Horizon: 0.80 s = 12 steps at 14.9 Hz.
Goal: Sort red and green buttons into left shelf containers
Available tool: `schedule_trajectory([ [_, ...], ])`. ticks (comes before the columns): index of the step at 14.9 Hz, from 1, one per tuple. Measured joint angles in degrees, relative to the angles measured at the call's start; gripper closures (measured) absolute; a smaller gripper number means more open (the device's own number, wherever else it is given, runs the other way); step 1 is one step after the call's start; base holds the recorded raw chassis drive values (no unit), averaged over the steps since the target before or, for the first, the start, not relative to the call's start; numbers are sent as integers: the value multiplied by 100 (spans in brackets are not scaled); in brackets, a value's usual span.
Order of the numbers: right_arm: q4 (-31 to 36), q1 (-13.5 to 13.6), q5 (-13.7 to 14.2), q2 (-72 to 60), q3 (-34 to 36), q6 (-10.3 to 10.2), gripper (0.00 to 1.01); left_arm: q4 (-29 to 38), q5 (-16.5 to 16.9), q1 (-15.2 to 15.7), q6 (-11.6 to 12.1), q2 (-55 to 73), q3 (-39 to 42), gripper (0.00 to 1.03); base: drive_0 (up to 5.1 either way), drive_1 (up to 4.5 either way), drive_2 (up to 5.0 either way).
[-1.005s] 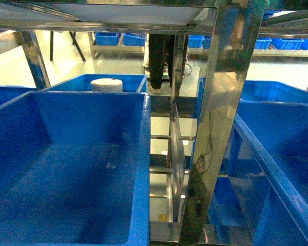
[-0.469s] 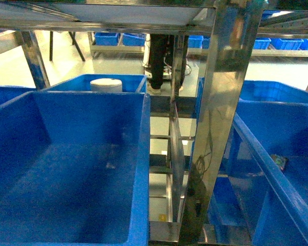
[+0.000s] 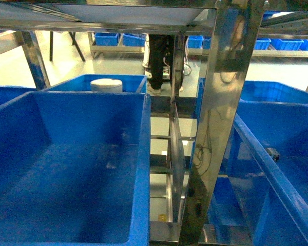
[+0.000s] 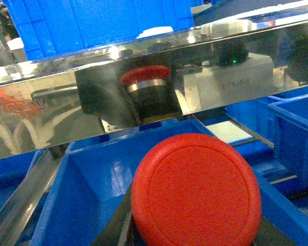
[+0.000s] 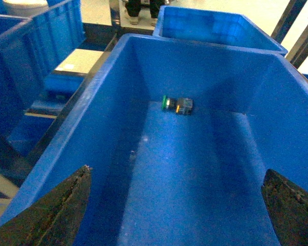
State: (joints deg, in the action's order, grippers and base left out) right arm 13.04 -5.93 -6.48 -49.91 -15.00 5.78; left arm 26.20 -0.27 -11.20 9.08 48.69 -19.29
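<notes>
Red button [image 4: 196,190] clamped in left gripper [image 4: 195,233] under steel shelf rail [image 4: 143,77], right gripper [image 5: 174,205] spread wide above blue bin [image 5: 113,102], green button [image 5: 177,105] inside.

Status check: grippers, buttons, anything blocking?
Left gripper shut on red button. Right gripper open, empty, above blue bin. Green button on bin floor. Nothing blocking.

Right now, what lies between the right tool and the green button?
Only bare blue bin floor between the open right tool and the green button, per the right wrist view.
</notes>
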Motion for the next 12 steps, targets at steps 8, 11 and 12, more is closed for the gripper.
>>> schedule_trajectory([
  [8, -2481, -13, -125, 3510, 813, -105, 3, -2, 2, 0, 0, 0, 0, 79, 0, 0, 0],
  [11, -1451, 562, 549, 4669, 1434, -328, 20, 0, 2, 0, 0, 0, -2, 79, 0, 0, 0],
  [12, -1200, 625, 577, 4970, 1366, -413, 35, 0, -15, 13, 2, 0, 0, 79, 0, 0, 0],
])
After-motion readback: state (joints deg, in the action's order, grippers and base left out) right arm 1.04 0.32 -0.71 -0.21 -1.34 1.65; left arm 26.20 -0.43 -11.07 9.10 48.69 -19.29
